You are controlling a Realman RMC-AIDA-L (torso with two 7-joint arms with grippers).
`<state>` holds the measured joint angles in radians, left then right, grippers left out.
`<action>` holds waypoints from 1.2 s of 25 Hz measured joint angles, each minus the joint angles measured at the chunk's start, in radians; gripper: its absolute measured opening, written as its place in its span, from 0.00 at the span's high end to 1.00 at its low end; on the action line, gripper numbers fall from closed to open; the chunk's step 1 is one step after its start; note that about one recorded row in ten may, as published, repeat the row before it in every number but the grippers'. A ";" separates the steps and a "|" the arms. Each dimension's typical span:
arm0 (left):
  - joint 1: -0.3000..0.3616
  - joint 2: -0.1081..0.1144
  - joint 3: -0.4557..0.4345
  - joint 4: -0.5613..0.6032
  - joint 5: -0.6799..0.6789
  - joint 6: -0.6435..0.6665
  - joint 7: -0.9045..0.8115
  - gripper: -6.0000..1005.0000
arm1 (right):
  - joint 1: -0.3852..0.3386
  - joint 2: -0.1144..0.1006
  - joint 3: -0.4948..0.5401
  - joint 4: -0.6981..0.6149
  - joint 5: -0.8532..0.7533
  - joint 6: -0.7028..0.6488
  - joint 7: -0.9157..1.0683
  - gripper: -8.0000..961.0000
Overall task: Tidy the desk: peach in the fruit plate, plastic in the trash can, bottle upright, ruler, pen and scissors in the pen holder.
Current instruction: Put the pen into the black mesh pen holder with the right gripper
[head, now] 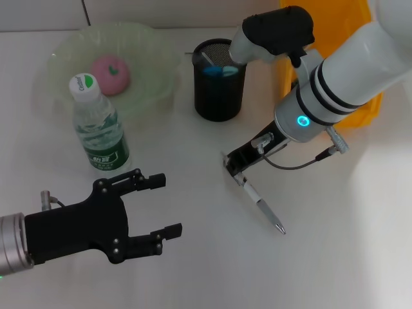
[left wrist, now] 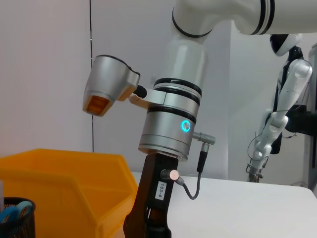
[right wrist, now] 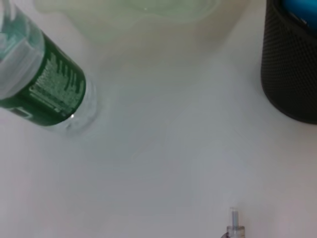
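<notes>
The pink peach [head: 109, 74] lies in the pale green fruit plate [head: 151, 48]. A clear bottle [head: 100, 125] with a green label stands upright in front of the plate. The black mesh pen holder [head: 219, 80] holds blue scissors handles [head: 220, 69] and a pale strip that may be the ruler. My right gripper [head: 235, 166] is low over the table, shut on the upper end of the white pen [head: 261, 205], whose tip slants down to the table. The pen's end [right wrist: 233, 220] shows in the right wrist view. My left gripper [head: 166, 206] hovers open at the front left. The plastic is out of view.
A yellow bin [head: 335, 26] stands at the back right behind my right arm, and also shows as the yellow bin [left wrist: 59, 178] in the left wrist view. The right wrist view shows the bottle [right wrist: 44, 84], the plate's rim [right wrist: 129, 15] and the pen holder [right wrist: 292, 64].
</notes>
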<state>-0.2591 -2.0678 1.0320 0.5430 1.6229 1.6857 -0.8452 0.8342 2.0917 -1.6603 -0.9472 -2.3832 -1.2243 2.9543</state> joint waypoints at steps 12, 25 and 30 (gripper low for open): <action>0.009 0.000 -0.001 0.000 -0.006 0.000 0.000 0.20 | -0.414 0.001 0.295 -0.702 0.241 0.073 -0.308 0.88; 0.007 -0.004 0.004 -0.003 -0.009 0.000 0.001 0.20 | -0.411 -0.006 0.322 0.003 1.464 0.202 -1.815 0.86; 0.001 -0.005 0.006 -0.008 -0.009 0.001 0.002 0.20 | -0.274 -0.007 0.333 0.297 1.533 0.148 -2.039 0.85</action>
<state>-0.2577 -2.0724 1.0377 0.5355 1.6136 1.6867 -0.8437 0.5601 2.0852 -1.3273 -0.6505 -0.8501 -1.0760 0.9156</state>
